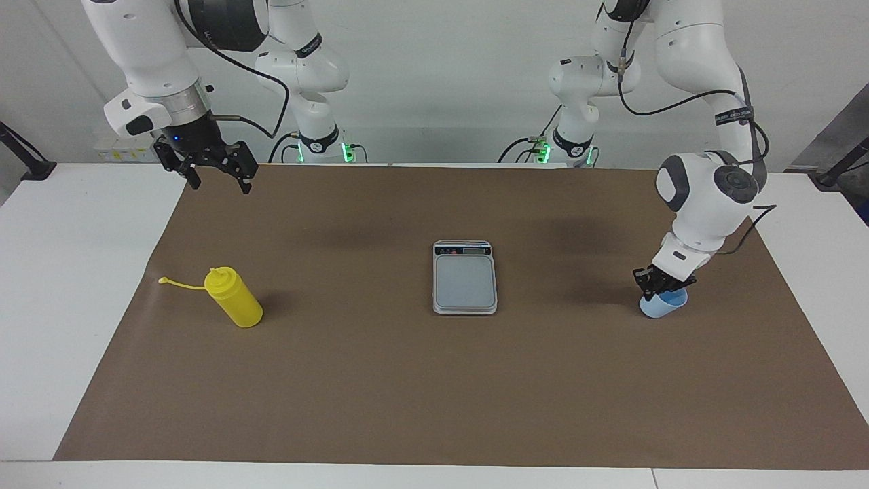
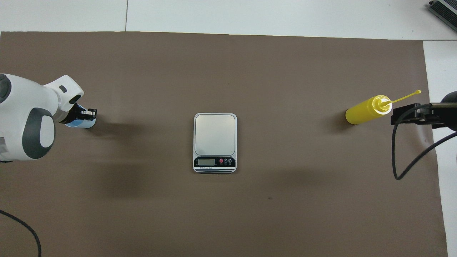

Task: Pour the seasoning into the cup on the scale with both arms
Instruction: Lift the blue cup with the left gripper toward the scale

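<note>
Seasoning bottle (image 1: 234,306), yellow with a thin tethered cap strap, stands toward the right arm's end of the bench (image 1: 41,285), on the brown mat (image 1: 434,394). The right end effector (image 1: 216,178) hangs in the air nearer the mat's robot-side edge, fingers spread wide and holding nothing; that arm waits. At the middle of the mat lies the silver-grey scale (image 1: 465,278), its platform bare, display strip toward the robots. Toward the left arm's end, the left end effector (image 1: 657,285) is down at the light-blue cup (image 1: 662,303), fingertips pinched on the cup's rim.

Risks, as a judgement: a rim pinch on a light, tapered cup gives little hold, so the cup could twist, slip or drop during a carry to the scale. Set down off-centre, it could tip from the platform's edge. The bottle's loose strap could snag the right end effector, and the bottle could be knocked over by an approach from the side.

Writing: a dark band on the left arm carries white lettering, too small to read. The scale's display and buttons show no legible text.
</note>
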You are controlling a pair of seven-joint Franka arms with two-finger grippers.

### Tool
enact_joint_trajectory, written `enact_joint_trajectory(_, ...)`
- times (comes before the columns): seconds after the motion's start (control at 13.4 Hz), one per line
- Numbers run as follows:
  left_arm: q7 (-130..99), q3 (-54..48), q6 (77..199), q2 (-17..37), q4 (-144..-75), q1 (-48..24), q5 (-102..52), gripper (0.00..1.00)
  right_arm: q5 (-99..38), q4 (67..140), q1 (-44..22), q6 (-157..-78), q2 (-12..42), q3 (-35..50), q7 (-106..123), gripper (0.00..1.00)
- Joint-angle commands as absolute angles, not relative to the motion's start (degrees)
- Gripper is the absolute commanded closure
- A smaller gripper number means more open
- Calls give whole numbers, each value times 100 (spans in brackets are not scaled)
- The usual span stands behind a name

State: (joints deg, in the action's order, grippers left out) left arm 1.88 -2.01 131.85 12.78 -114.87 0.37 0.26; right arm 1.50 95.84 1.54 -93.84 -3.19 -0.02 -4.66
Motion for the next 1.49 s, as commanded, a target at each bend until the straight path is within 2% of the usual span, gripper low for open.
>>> enact_joint_trajectory(0.0,-218,-149,13228,1301,-11409,-280,-44,95,79,9536,141,-9272,-299,-44,-457,0)
enact_joint_trajectory(1.12,-3075,-123,13149,1353,-11039,-1985,18,97,88,9536,141,-9272,-299,-44,-457,0)
enact_joint_trajectory(1.41,-3751,-123,12869,1424,-10741,-2442,87,98,88,9536,141,-9272,-299,-35,-457,0)
